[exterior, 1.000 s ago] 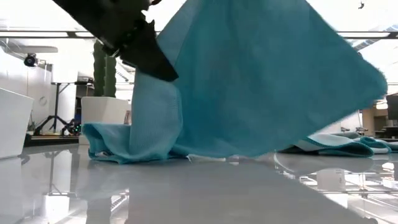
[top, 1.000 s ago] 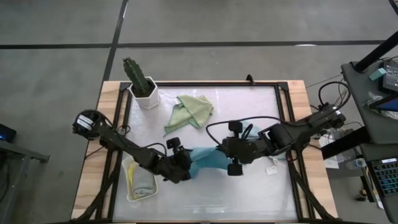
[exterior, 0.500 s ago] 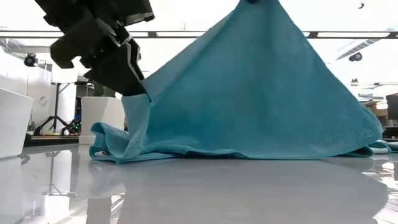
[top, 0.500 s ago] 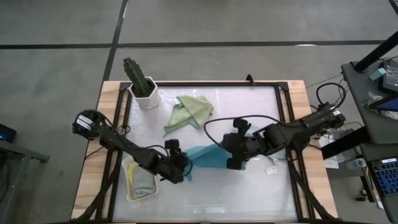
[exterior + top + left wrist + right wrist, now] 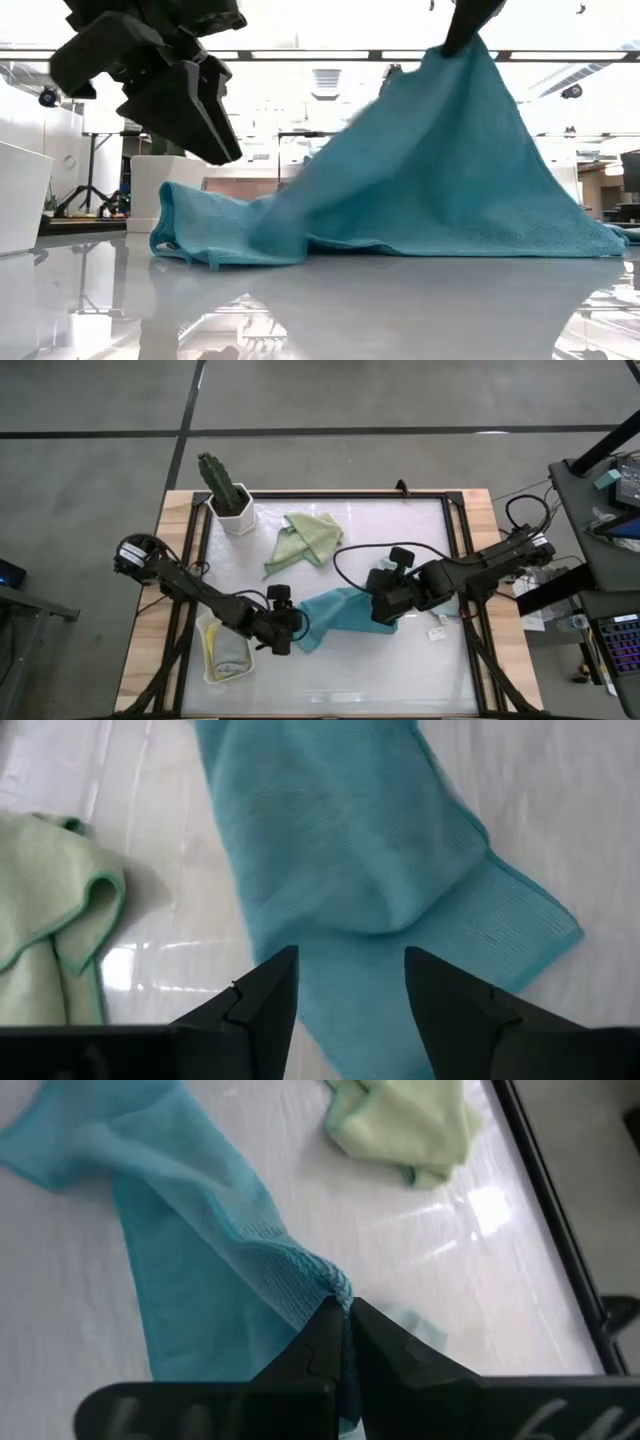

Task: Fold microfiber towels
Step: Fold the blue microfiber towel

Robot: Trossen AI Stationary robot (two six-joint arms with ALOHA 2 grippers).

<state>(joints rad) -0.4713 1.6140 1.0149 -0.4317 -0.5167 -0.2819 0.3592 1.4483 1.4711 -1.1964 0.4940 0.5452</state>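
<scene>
On the white worktop [image 5: 330,670], inside its dark frame, the teal towel [image 5: 335,612] lies near the middle, one corner pulled up and the rest trailing down to the surface. The sage green towel [image 5: 305,538] sits crumpled toward the far side, well apart from the teal one, with bare worktop between them. A potted cactus [image 5: 226,492] stands in the far left corner. At the left edge a white tray [image 5: 208,660] holds a yellow towel [image 5: 213,648] and a grey towel [image 5: 234,657]. The near half of the worktop, in front of the teal towel, is open surface from tray to right frame rail; a small white tag [image 5: 437,633] lies near the right rail.

The right gripper [image 5: 385,603] is at the teal towel's right end, its jaws closed tight on a corner of the cloth; in the right wrist view the fabric edge is pinched between the two dark fingers [image 5: 330,1342], and in the low view that corner is lifted so the towel hangs like a tent down to the worktop. The left gripper [image 5: 283,632] is just beside the towel's left end, between it and the tray. Its jaws stand parted with nothing between them; in the left wrist view the fingers [image 5: 262,1002] hover above the teal cloth without touching it.
</scene>
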